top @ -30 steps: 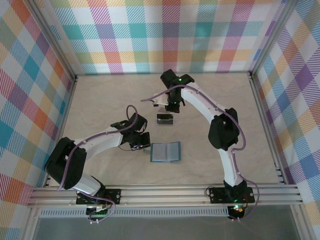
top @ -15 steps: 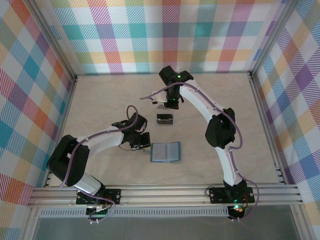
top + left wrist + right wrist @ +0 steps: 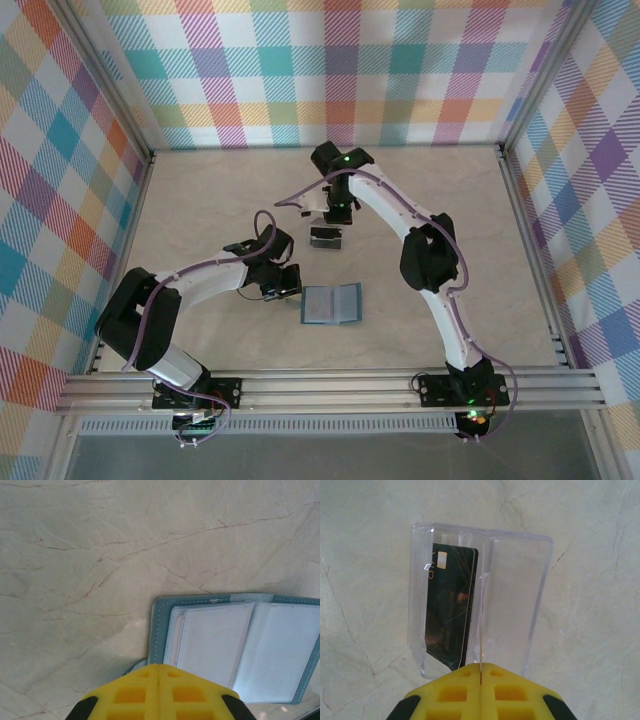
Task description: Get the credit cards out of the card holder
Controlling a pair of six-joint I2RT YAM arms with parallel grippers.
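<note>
1. Left gripper (image 3: 159, 672): the yellow pads meet at a closed seam. Whether anything thin is pinched between them cannot be told. The card holder (image 3: 235, 650) lies open and flat just ahead of the tips and to their right, its near corner almost at the pads.
2. Right gripper (image 3: 481, 670): the pads are likewise closed. A thin edge runs from the seam forward into a clear two-slot tray (image 3: 520, 605) directly ahead. It may be a card held edge-on or the tray's divider; this cannot be told.
3. One dark credit card (image 3: 451, 610) stands in the slot ahead-left of the right tips.
4. Handling, as a judgement: cards are light, stiff, thin and slick. Take one by an exposed short edge and draw it along the pocket. The card holder is soft and light, likely to slide or fold — pin one panel during extraction. Pale layered edges show in its left pocket; whether a card remains is unclear.
5. Surface: smooth, pale, veined table (image 3: 75, 555) — low friction expected.
6. Room: plaid walls (image 3: 330, 70) on three sides, with an aluminium rail (image 3: 330, 385) at the arm bases.
</note>
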